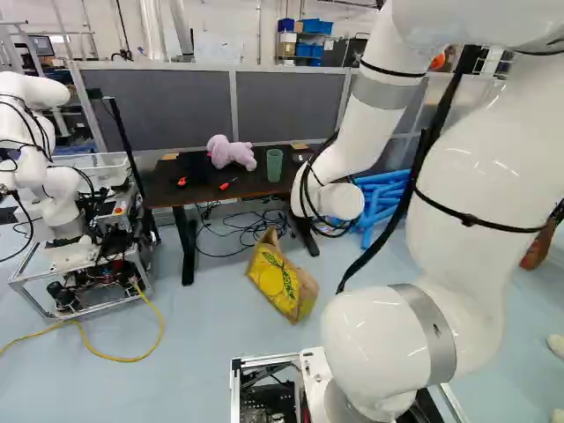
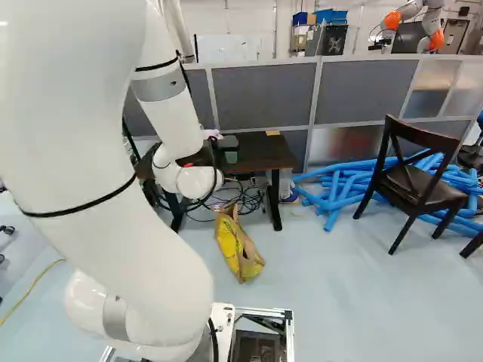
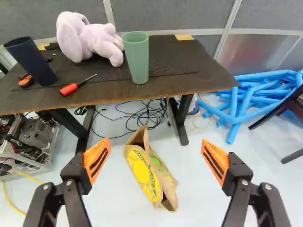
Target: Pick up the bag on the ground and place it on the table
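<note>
On the floor [image 3: 111, 203], to the near side of the surface [image 3: 177, 68], lay the bag [image 3: 147, 171]; the gripper [image 3: 156, 143] stood wide and empty above, probably lined up so its fingers could straddle the paper.

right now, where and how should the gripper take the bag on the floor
probably best across the middle of the bag, from above, one finger down each long side; it lies longer than it is wide on the floor, and the open gripper already straddles its narrow width in the wrist view
</note>
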Motion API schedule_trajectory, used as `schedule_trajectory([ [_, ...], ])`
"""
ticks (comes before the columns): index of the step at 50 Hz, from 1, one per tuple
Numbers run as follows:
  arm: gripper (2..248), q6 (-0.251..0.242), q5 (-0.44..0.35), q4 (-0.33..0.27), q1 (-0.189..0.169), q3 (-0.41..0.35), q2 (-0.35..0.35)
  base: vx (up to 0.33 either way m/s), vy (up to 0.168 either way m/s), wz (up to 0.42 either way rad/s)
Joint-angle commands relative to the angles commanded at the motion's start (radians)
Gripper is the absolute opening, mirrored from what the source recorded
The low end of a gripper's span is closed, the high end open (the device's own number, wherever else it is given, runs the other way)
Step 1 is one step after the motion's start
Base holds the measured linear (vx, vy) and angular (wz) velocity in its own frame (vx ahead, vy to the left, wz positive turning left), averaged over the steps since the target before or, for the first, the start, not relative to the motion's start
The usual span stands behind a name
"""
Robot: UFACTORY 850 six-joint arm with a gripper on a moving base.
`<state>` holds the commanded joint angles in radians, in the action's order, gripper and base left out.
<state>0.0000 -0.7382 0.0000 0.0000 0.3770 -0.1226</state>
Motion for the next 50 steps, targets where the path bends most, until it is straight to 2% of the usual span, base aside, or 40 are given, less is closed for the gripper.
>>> schedule_trajectory([
  [50, 247, 0.0, 0.166, 0.0, 0.0, 0.254, -0.334, 0.0, 0.0, 0.0],
])
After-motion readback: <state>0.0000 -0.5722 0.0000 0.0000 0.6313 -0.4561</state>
